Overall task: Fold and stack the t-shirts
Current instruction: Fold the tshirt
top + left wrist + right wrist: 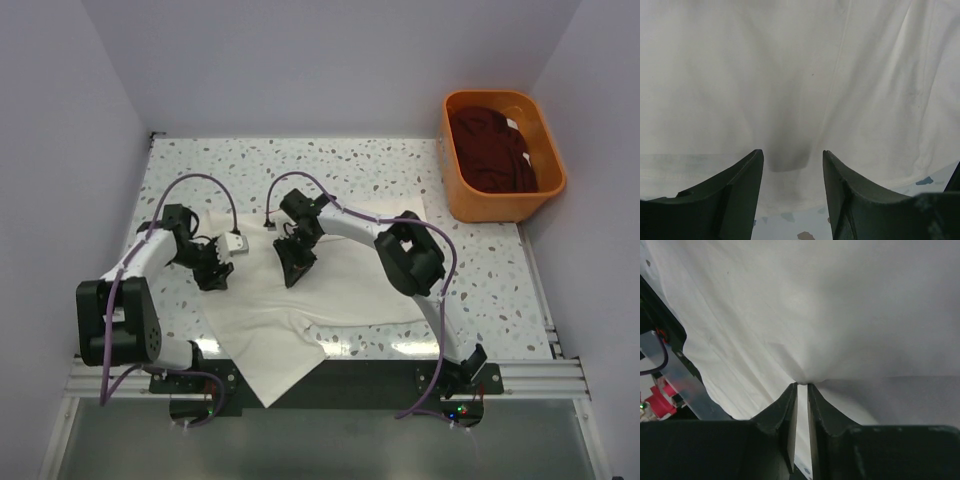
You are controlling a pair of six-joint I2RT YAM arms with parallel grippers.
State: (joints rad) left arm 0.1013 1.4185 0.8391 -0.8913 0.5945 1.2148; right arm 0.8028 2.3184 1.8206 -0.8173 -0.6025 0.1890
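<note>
**Right tool** (802, 388): your two fingers are closed to a narrow slit and pinch a small peak of the cream-white t-shirt (300, 320). Creases radiate from the pinch, so the cloth is under tension there. Seen from above, this hold sits inside the garment, left of its middle, a likely point from which to draw a fold over.

**Left tool** (791, 162): the fingers stand well apart with nothing between them, low over the same shirt near its left edge. Speckled counter (480, 290) shows just below the hem there. Judged from this, the tool is placed to take a second hold, so that both holds can carry one straight fold line.

**Cloth:** the shirt lies spread across the middle of the counter, with its near corner hanging over the front edge. That overhang may drag when you lift.

**Far right, well apart:** the orange tub (500, 205) holds the maroon t-shirt (490, 150), bunched and not yet folded.
</note>
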